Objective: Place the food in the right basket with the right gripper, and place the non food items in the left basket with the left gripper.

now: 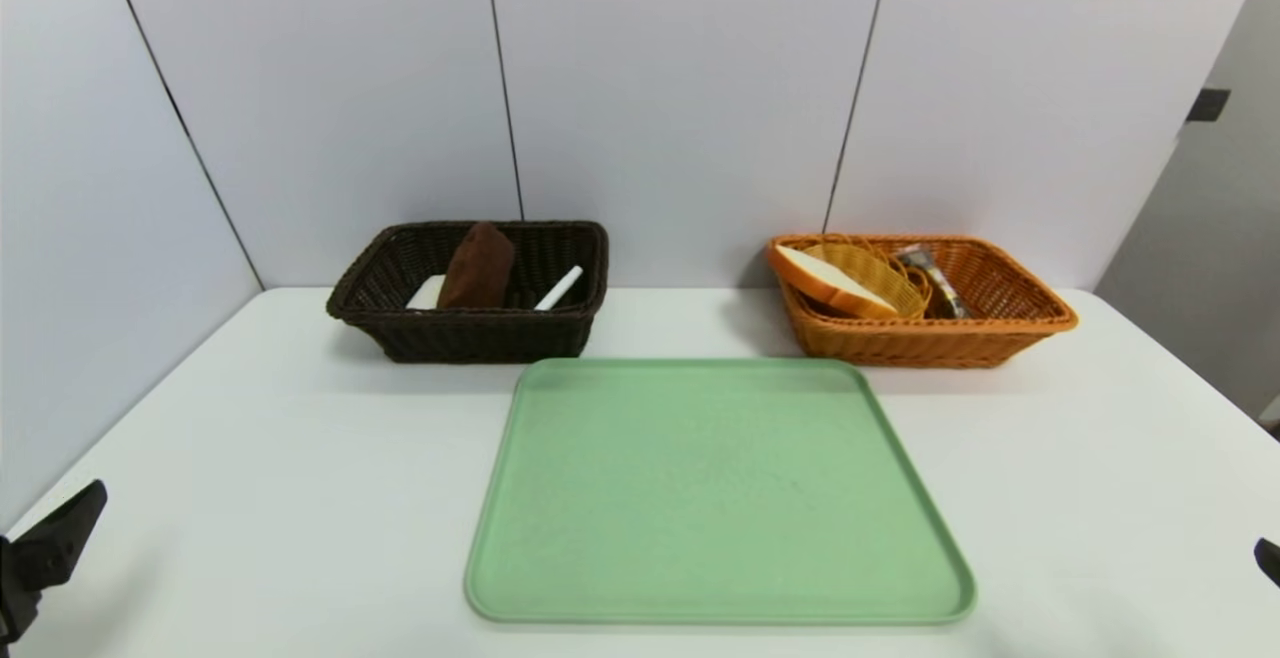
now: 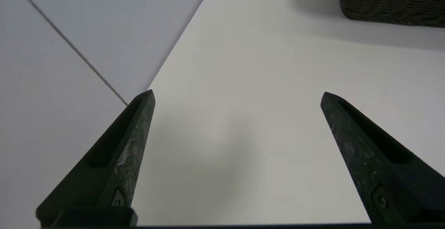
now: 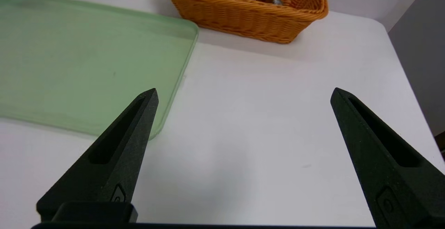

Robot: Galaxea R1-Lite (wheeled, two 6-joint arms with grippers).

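Note:
The dark brown left basket (image 1: 470, 333) stands at the back left and holds a rolled brown cloth (image 1: 478, 266), a white block (image 1: 427, 292) and a white marker pen (image 1: 558, 289). In the orange right basket (image 1: 930, 343) lie a bread slice (image 1: 830, 280) on a yellow wicker dish (image 1: 880, 273) and a wrapped snack (image 1: 935, 278). My left gripper (image 2: 237, 95) is open over bare table at the front left, nothing between its fingers. My right gripper (image 3: 243, 93) is open and empty at the front right, beside the tray's corner.
A flat green tray (image 1: 715, 498) with nothing on it lies in the middle of the white table (image 1: 1080, 458). Grey wall panels close the back and left side. The table's right edge (image 3: 413, 83) drops off near the right arm.

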